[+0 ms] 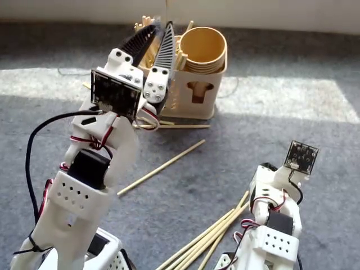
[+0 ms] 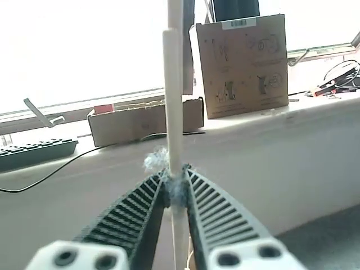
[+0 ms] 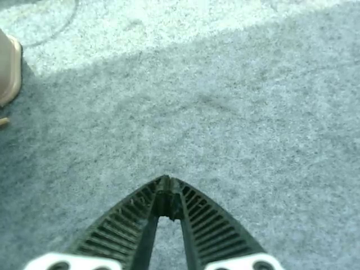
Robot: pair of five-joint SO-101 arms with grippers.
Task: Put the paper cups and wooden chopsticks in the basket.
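The cup half of the job looks done to me, and the sticks are only partly done. The paper cups (image 1: pixel 203 49) sit nested in one stack inside the basket (image 1: pixel 194 98), which stands toward the far edge of the table (image 1: pixel 315 185). Several standing chopsticks (image 1: pixel 147 23) already fill the compartment beside them.

Your left claw (image 1: pixel 161 29) is raised over that compartment. It is clamped on one chopstick (image 2: pixel 173 101), held upright between the tips (a tuft of grey fluff is caught there too). I'd judge this stick is about ready to drop in.

Left to do:
- A single stick (image 1: pixel 163 166) lies diagonally mid-table.
- A bundle (image 1: pixel 208 239) is fanned out at the near edge, beside the right arm.
- A stray pair (image 1: pixel 180 125) lies along the basket's near wall.

Your right claw (image 3: pixel 167 197) is pinched together on nothing, aimed at bare table.

The stray pair sits tight against the basket under your left arm, so it will likely be awkward to pinch. The crowded compartment may also resist another stick. Cardboard boxes (image 2: pixel 244 64) stand on the ledge beyond the far edge, well clear.
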